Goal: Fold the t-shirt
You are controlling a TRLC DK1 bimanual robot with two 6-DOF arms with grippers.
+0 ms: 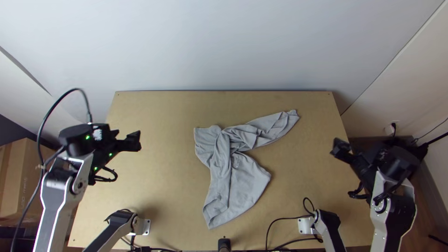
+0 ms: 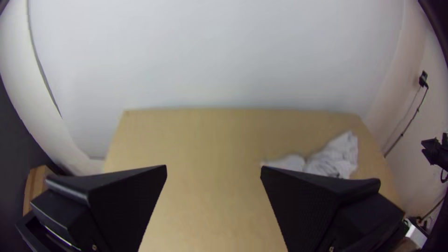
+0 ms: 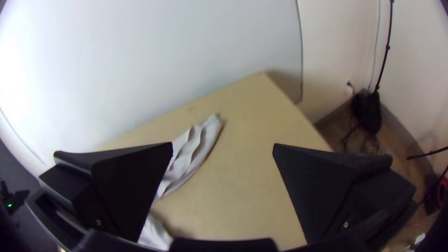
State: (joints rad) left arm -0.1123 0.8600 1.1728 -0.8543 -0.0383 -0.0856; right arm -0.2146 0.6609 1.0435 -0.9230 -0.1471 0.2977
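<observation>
T-shirt [image 1: 242, 179], grey and bunched, lies near the middle of the bench [image 1: 158, 186], one narrow end trailing toward the far right corner. To spread it well before folding, loose edges are best pinched singly and drawn gently apart. The left gripper [image 2: 213, 166] and right gripper [image 3: 223, 145], wide open and empty, hang on either side of it.

From the middle of your table [image 1: 163, 186], you have the t-shirt [image 1: 242, 179] lying on it, one narrow end towards two o'clock, the wider part towards six. Your left gripper [image 1: 135, 141] is between nine and ten o'clock; your right gripper [image 1: 341, 150] is near three, by the table's edge. The wall [image 1: 224, 46] stands behind at twelve, a box [image 1: 16, 182] beyond the table at nine.
</observation>
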